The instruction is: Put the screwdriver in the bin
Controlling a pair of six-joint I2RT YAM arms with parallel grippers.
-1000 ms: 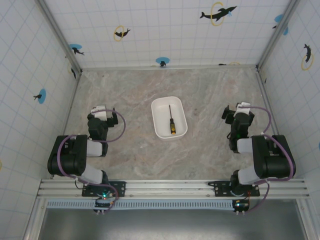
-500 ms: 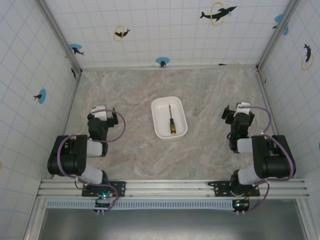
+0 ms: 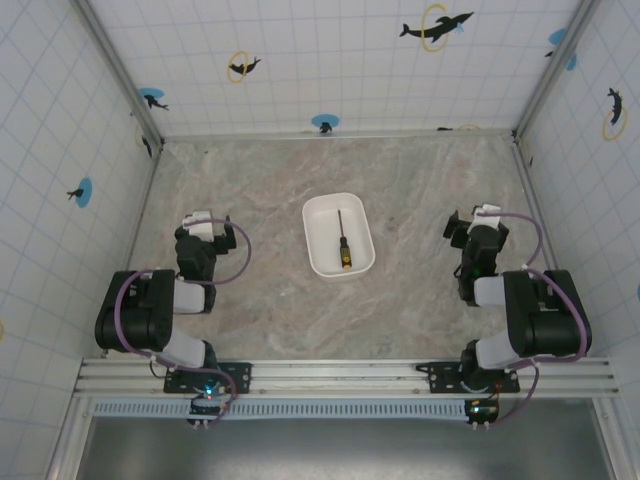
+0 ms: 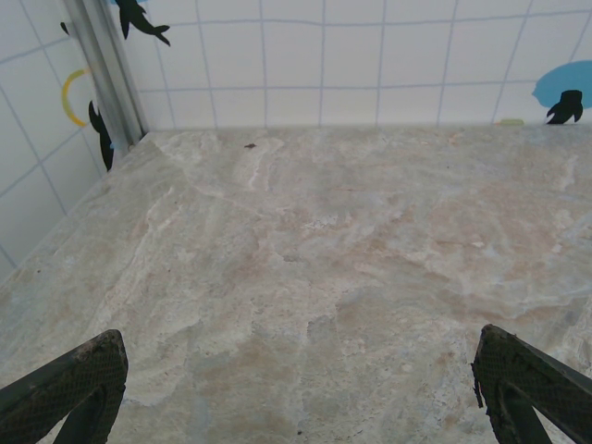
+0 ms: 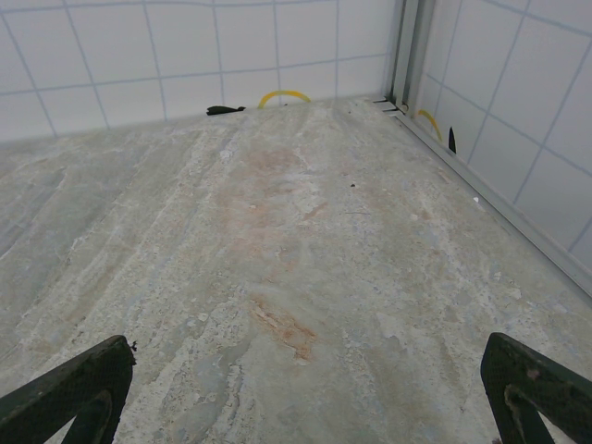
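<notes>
The slim black-and-yellow-handled screwdriver with a thin dark metal shaft (image 3: pixel 342 241) is lying inside the shallow white rectangular plastic bin (image 3: pixel 312 218) at frame centre. It is probably handling light, stiff and slippery, so the handle is offering the best hold. The left gripper (image 4: pixel 296 370) and right gripper (image 5: pixel 305 375) are gaping wide, empty.

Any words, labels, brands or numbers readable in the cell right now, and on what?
None can be read.
The bin is plain white.
The screwdriver is too small to show any marking.
The walls carry only pictures, dark dolphin silhouettes with yellow rings or blue discs, and no lettering.
</notes>
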